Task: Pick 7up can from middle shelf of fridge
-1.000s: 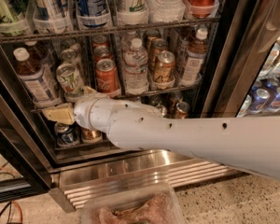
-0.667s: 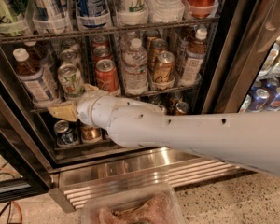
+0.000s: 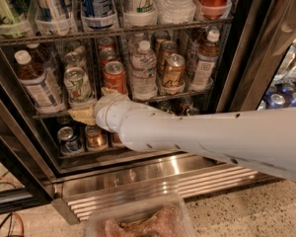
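End effector (image 3: 84, 115) sat just below the one 7up can (image 3: 78, 85) on the middle shelf (image 3: 158, 98); it was open. One red can (image 3: 114, 77) stood just right of the 7up can.

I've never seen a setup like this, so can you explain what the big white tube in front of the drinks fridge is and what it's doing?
That is a robot's arm, seen by the one camera; where it is mounted is not known. Its gripper sits at the front rail of the middle shelf of the fridge, just below the 7up can. That can stands on the shelf, not lifted; next along are a red Coca-Cola can and a water bottle.
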Controlling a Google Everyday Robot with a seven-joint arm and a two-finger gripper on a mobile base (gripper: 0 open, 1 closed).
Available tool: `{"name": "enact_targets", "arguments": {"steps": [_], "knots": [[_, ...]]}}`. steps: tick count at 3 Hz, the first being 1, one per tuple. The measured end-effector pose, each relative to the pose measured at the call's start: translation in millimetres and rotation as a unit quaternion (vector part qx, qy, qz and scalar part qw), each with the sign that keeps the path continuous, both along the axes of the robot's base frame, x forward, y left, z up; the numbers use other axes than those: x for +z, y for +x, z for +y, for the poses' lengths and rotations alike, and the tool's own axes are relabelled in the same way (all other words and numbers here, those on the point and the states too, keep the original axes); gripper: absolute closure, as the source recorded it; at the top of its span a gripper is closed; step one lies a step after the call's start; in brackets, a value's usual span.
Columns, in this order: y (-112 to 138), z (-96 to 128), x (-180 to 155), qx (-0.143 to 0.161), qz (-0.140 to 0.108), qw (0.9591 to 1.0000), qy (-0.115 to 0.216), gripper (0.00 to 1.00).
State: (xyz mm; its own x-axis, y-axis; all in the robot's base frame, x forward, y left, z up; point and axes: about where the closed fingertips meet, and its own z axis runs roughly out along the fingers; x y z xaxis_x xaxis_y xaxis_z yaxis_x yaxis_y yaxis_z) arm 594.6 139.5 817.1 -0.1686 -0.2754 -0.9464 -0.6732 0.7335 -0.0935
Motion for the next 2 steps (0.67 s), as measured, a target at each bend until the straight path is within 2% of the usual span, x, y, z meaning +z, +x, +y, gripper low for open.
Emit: {"name": "enact_targets", "arguments": {"steps": [1, 2], "knots": [[8.9, -4.1, -3.8, -0.015, -0.004, 0.9998, -0.013, 0.22], [7.1, -3.3, -3.7, -0.015, -0.004, 0.9998, -0.013, 0.22]]}}
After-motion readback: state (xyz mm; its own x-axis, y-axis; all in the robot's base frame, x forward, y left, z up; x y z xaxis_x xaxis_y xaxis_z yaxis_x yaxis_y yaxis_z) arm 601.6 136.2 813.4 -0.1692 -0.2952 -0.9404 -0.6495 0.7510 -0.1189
